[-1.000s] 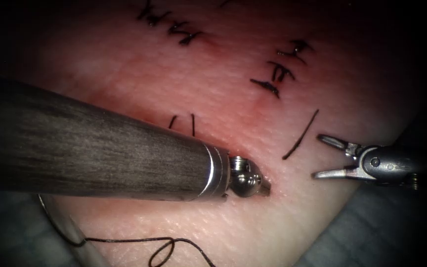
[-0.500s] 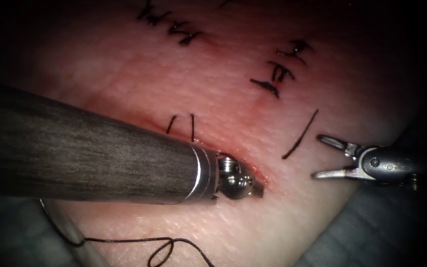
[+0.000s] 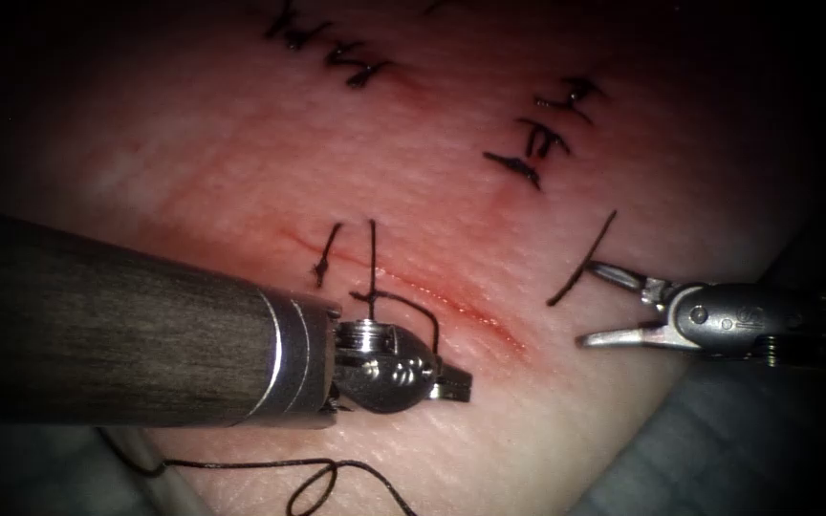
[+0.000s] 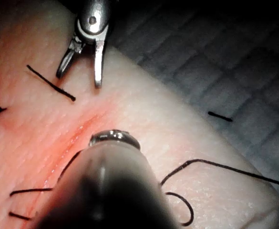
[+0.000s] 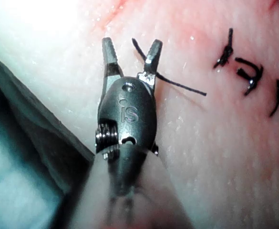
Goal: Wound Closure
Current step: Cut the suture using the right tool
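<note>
Left tool (image 3: 451, 384): jaws closed at the cut (image 3: 451, 306), just right of the knot (image 3: 372, 298); you hold the thread (image 3: 413, 308), as far as I can judge.
Right tool (image 3: 599, 308): jaws spread, gripping nothing, beside a loose cut end (image 3: 580, 260).
Needle: I cannot find it.
Risk: pull hard and the thread could tear the tissue (image 3: 241, 143) edge.
Risk: the slack loop (image 3: 313, 489) could snag your left shaft.

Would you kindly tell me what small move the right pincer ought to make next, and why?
Probably close the right pincer on the cut end of thread. Its jaws stand open beside that loose piece, right of the cut, and hold nothing. The left pincer appears shut on the thread arching from the stitch, so it seems occupied.
</note>
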`<state>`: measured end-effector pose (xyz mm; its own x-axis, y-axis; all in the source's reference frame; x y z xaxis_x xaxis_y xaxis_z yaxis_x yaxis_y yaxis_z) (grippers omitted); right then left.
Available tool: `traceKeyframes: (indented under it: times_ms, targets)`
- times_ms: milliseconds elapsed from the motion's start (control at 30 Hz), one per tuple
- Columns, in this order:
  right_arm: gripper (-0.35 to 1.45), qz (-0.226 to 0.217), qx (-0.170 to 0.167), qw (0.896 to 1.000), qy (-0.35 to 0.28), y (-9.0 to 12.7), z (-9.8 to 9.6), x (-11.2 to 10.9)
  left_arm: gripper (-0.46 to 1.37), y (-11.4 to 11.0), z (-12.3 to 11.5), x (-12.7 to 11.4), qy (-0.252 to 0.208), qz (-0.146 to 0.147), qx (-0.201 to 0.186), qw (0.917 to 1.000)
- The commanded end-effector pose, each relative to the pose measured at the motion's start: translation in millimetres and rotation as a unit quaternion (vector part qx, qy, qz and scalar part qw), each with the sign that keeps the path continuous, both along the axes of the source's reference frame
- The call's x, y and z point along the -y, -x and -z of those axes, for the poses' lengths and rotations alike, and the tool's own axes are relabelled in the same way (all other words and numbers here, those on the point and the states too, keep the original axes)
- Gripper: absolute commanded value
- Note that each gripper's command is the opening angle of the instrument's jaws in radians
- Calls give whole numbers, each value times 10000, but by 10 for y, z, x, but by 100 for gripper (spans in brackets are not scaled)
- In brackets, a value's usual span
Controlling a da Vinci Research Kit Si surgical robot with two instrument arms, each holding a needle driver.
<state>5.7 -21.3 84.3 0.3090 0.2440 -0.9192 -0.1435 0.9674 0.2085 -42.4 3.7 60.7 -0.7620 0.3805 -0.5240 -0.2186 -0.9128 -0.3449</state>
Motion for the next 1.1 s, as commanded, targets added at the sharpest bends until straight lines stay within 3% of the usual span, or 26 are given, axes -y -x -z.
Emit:
traceKeyframes:
  times_ms: [33,200,433,733,1100]
  targets:
    - [101,40,-61,10000,12,0,-1,0,-35,-1,1,0,0,-5,0,10000]
    - [102,204,-394,9986,289,-17,-8,3,-35,-19,13,2,36,42,-52,10000]
    - [121,404,-650,9938,803,-51,-14,11,-35,-33,33,1,89,75,-60,9999]
    - [126,489,-867,9884,1150,-94,-4,23,-35,-33,51,2,86,55,-52,9999]
    - [127,446,-1041,9849,1312,-131,6,23,-35,-33,52,-2,90,34,-44,9999]
